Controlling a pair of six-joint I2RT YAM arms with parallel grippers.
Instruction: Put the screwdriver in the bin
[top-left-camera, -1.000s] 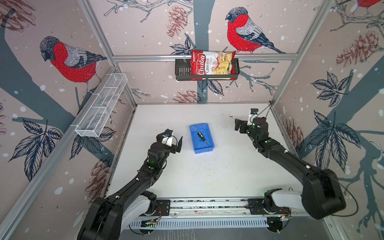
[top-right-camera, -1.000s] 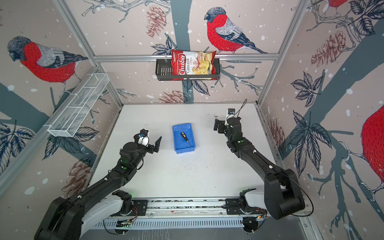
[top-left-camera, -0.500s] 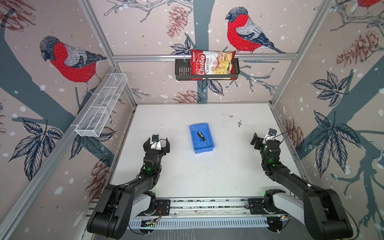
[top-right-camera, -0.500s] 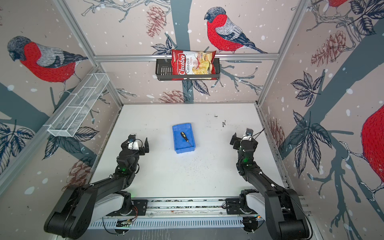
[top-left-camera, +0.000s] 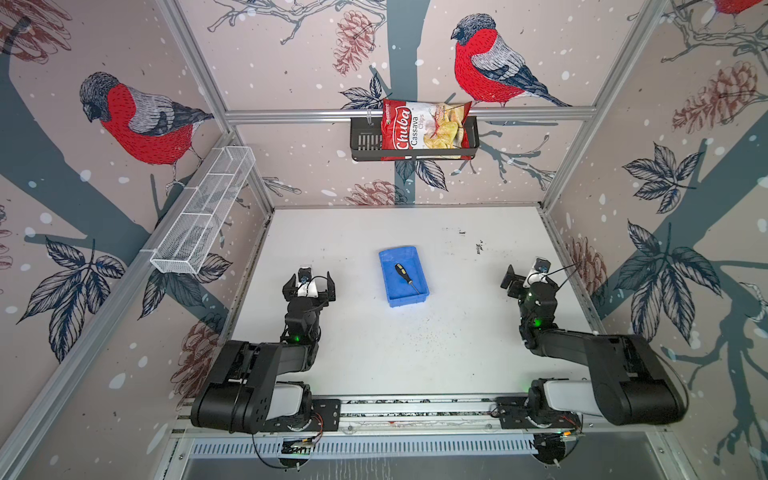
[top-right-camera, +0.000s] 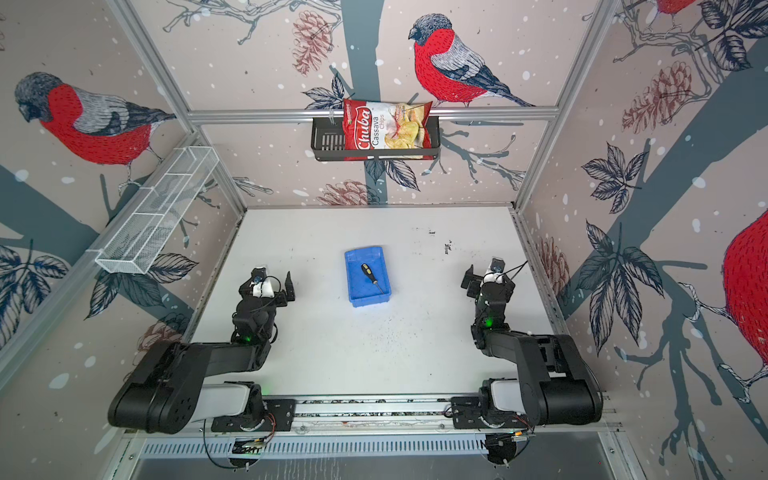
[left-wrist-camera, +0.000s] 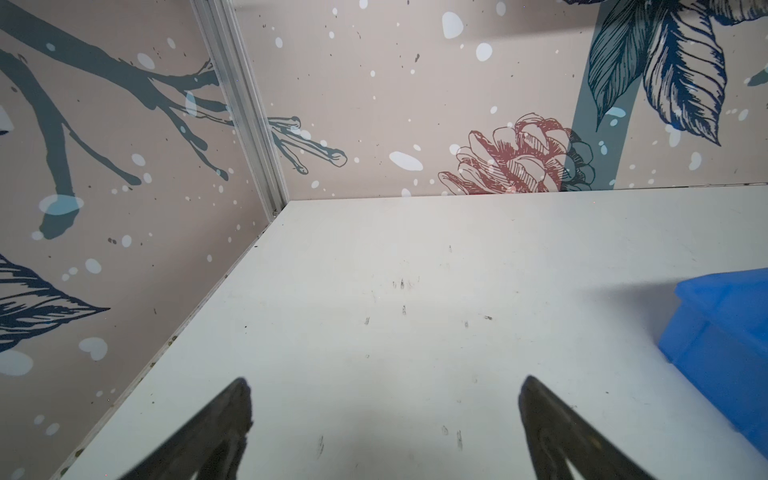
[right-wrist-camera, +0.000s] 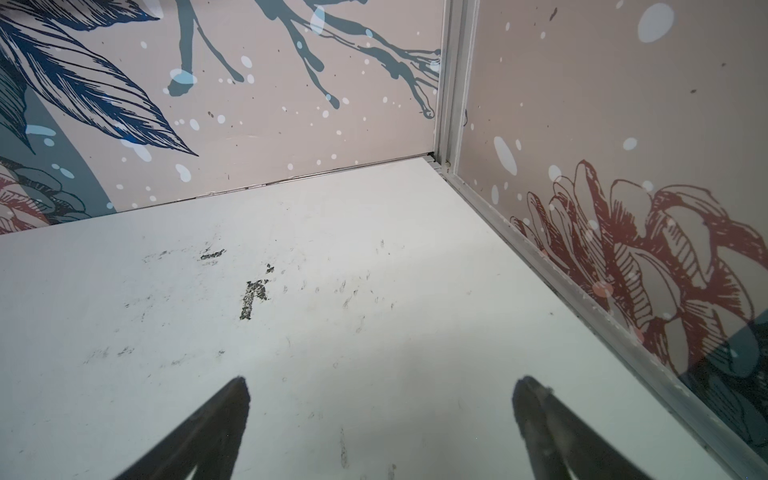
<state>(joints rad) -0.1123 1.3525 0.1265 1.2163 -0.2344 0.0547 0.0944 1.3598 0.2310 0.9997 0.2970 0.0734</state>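
Both top views: small black-handled screwdriver (top-left-camera: 406, 279) lies inside shallow blue plastic bin (top-left-camera: 394, 257). My left wrist view catches bin corner only; right wrist view, scuffed white table (right-wrist-camera: 374, 332) only. My left end effector (left-wrist-camera: 384, 386), right end effector (right-wrist-camera: 380, 386): jaws apart, empty.

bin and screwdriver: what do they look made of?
The bin looks like moulded plastic: uniform blue, slight sheen, rounded rim. The screwdriver has a black handle with yellow marks, probably plastic or rubber, and a thin dark shaft, likely metal.
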